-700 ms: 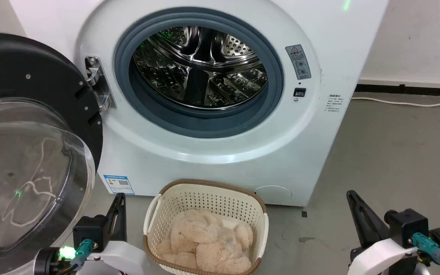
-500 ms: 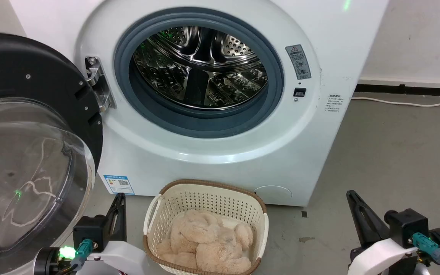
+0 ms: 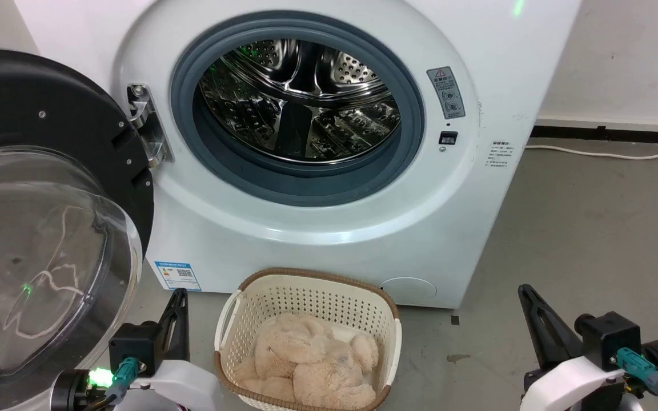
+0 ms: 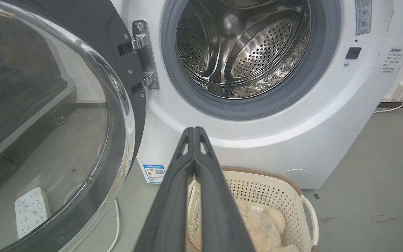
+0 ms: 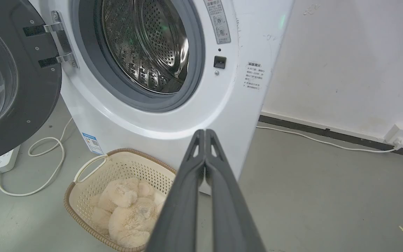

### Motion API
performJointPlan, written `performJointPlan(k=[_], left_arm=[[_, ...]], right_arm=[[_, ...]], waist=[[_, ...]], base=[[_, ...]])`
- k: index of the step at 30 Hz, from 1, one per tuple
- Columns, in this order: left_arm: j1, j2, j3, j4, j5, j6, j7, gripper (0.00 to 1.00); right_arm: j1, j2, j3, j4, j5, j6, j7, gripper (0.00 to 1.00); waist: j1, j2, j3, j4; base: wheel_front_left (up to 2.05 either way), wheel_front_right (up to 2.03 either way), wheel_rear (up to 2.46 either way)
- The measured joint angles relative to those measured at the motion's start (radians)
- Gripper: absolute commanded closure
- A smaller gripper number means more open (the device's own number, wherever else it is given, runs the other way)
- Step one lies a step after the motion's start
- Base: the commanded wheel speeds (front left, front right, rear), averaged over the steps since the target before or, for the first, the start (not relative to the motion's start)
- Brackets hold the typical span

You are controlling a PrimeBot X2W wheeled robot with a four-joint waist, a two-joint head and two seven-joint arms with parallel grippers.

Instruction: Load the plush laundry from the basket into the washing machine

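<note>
Okay, plush laundry [image 3: 312,365] in basket [image 3: 306,275] looks soft, light, squashy; I aim pinch deep on upper limb. Left gripper [image 4: 194,130], right gripper [image 5: 205,132]: jaws pressed together, holding nothing.

Your head view clips the basket [image 3: 306,281] at its near rim, on the bottom edge. In the left wrist view the left gripper [image 4: 194,130] hides the basket's left side and part of the plush laundry [image 3: 312,362]; the bottom edge cuts the rest. The door [image 3: 49,108] runs off the left edge. You can't read the warning sticker [image 3: 446,92], print too small.
</note>
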Motion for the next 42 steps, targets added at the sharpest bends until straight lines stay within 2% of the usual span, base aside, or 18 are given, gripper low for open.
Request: performJointPlan(k=[24, 25, 42], left_arm=[[0.0, 0.0, 0.0, 0.0, 0.0, 0.0, 0.0, 1.0], [0.0, 0.0, 0.0, 0.0, 0.0, 0.0, 0.0, 0.0], [0.001, 0.0, -0.014, 0.0, -0.002, -0.008, -0.021, 0.0]], right_arm=[[0.0, 0.0, 0.0, 0.0, 0.0, 0.0, 0.0, 1.0], [0.0, 0.0, 0.0, 0.0, 0.0, 0.0, 0.0, 0.0], [0.0, 0.0, -0.004, -0.004, 0.021, 0.0, -0.021, 0.0]], waist=[[0.0, 0.0, 0.0, 0.0], [0.0, -0.0001, 0.0, 0.0], [0.0, 0.0, 0.009, -0.002]], base=[[0.0, 0.0, 0.0], [0.0, 0.0, 0.0], [0.0, 0.0, 0.0]])
